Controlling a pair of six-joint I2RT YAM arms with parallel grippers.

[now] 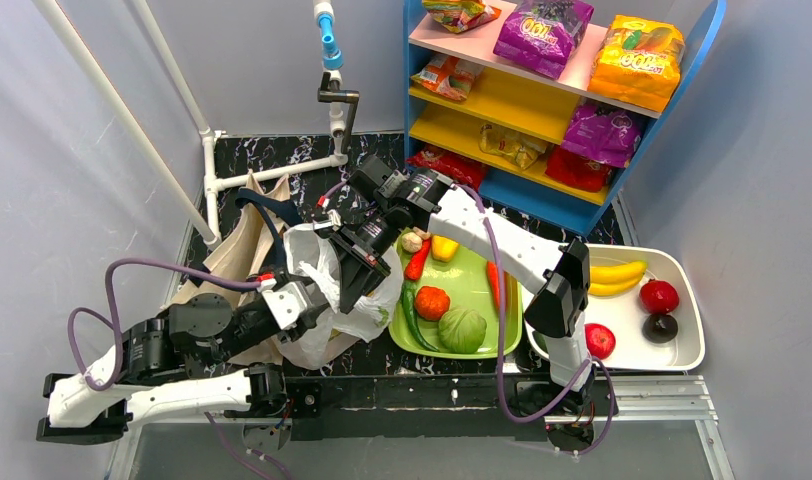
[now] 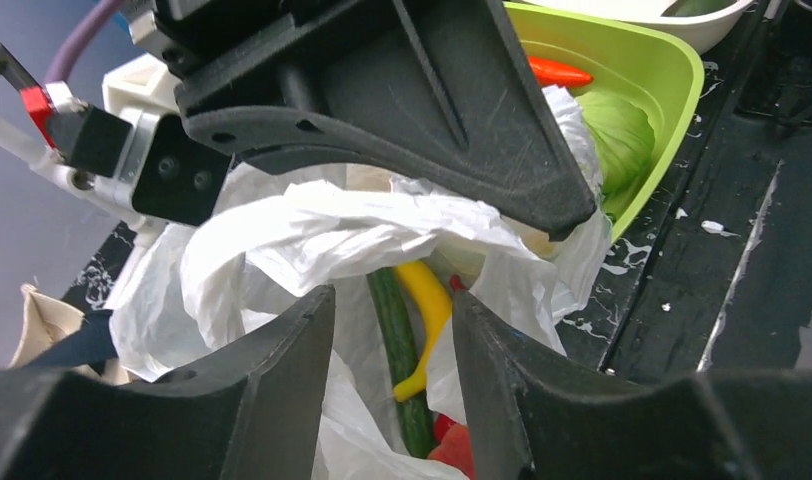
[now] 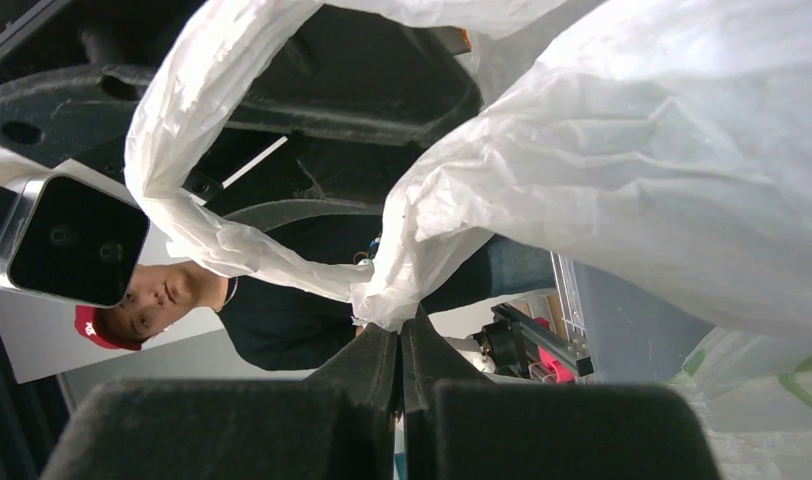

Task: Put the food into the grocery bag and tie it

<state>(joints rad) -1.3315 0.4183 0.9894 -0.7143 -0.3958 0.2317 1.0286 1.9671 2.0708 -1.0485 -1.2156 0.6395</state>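
- Right claw (image 3: 397,335) is clamped shut on a twisted strand of the grocery bag (image 1: 317,255), probably one of the handles. In its own wrist view the plastic is bunched right at the fingertips.
- Left claw (image 2: 392,300) sits half open. Its jaws stand apart with bag plastic slack in the gap, and I don't see it pinching anything.
- The bag is a bit left of centre in the top view, on the worktop (image 1: 422,375), wedged between both claws and just beside the green tray (image 1: 477,262).
- The left wrist view shows a long green thing, a curved yellow thing and a bit of red low in the frame. They look like they're inside the bag, but I'm not 100% sure.
- Not packed: the banana (image 1: 616,276) is on the white tray (image 1: 687,345) at the right. The purple packet (image 1: 542,30) and orange-yellow packet (image 1: 637,58) are up on the shelf (image 1: 502,95), upper right.
- There's no knot anywhere, but my guess is tying has started.
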